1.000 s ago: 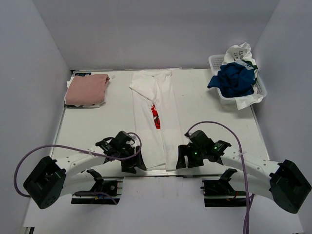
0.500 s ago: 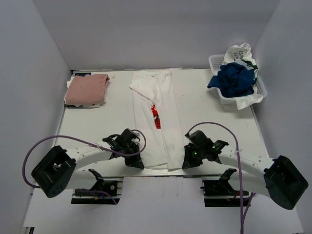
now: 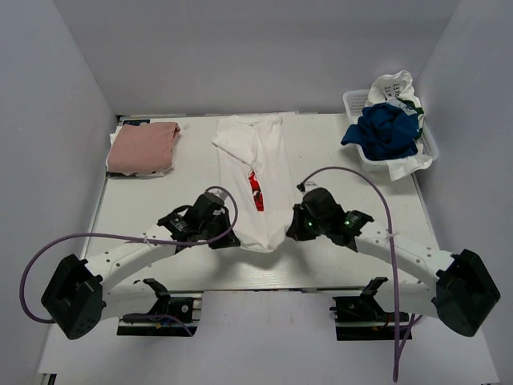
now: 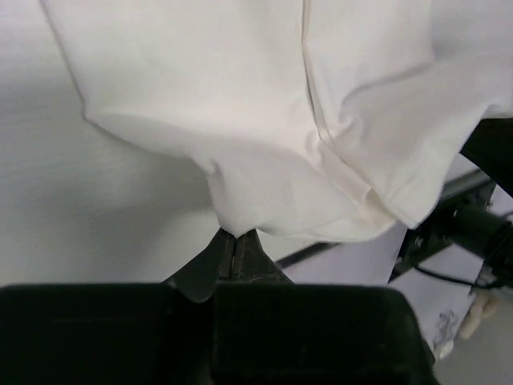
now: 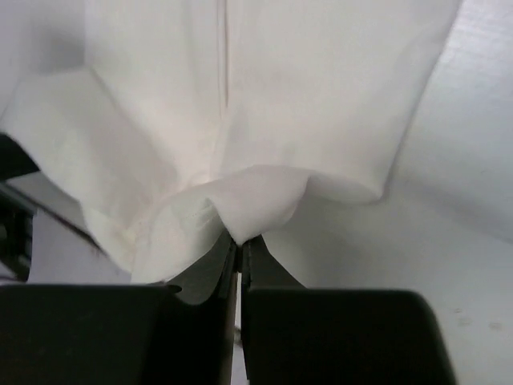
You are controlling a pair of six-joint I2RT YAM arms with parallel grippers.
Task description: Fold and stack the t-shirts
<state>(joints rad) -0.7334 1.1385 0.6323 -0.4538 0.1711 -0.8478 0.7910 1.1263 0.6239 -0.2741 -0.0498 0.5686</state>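
White t-shirt (image 3: 260, 172) lies mid-way across the table (image 3: 152, 208) as a narrow strip, long axis running to the far edge; left gripper (image 3: 223, 234) and right gripper (image 3: 295, 229) each pinch a raised near-hem corner, collar end straight ahead of both.

Bright, even light; perhaps soft close-ups

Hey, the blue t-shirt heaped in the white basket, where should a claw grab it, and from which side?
Probably pinch a raised fold atop the blue t-shirt, coming straight down from above. It is bunched higher than the rim of the basket, whose walls would block a sideways approach.
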